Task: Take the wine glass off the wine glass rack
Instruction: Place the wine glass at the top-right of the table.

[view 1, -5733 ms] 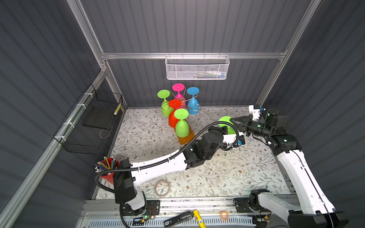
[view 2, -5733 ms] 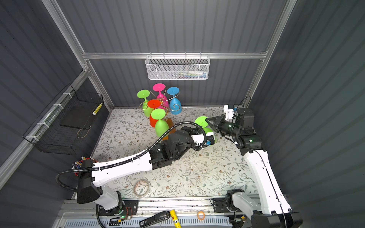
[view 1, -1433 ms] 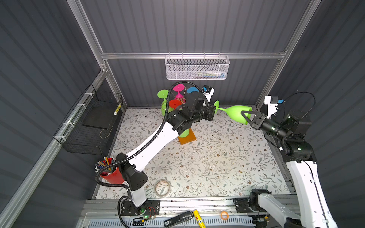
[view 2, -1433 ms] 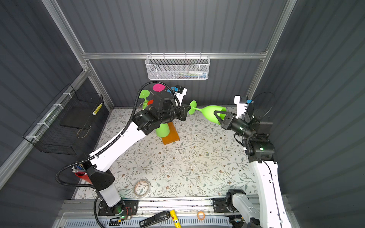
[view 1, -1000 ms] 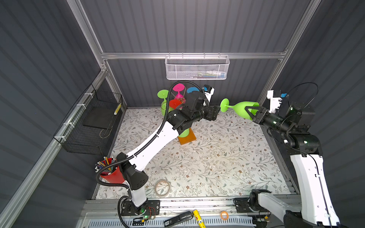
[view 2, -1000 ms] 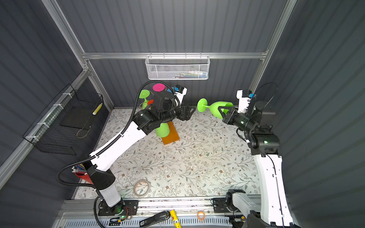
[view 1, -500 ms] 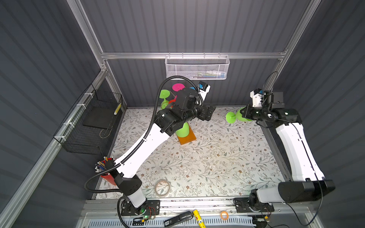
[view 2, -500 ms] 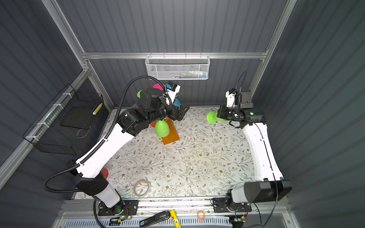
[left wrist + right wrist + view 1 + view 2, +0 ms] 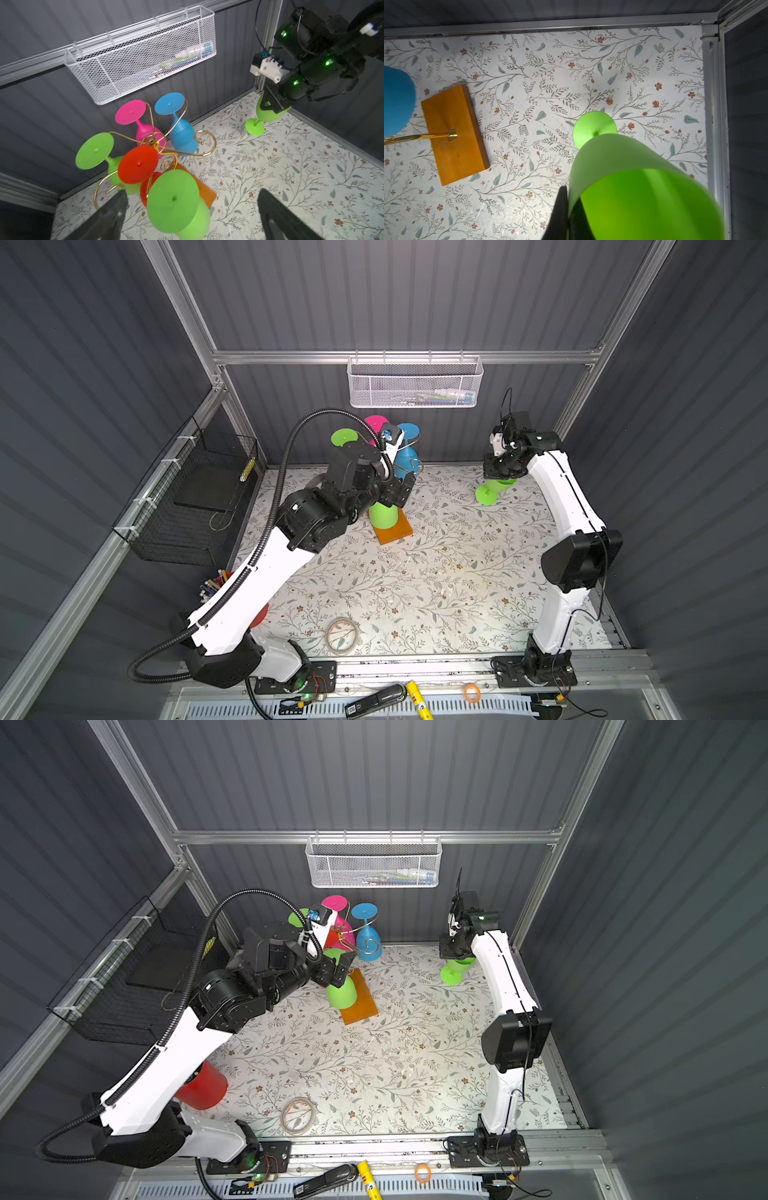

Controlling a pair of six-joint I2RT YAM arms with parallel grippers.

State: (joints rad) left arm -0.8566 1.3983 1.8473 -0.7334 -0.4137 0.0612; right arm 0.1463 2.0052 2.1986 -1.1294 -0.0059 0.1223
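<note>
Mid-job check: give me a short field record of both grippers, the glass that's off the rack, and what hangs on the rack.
Right gripper: shut on the rim of the lime-green plastic wine glass
Held glass: tilted, foot low over the floral-print table near its back right corner; contact cannot be told
Left gripper: open, holding nothing, close to the gold wire wine glass rack with orange-brown wooden base
On rack: five hanging upside down: pink glass, blue glass, red glass, rear green glass, front green glass
</note>
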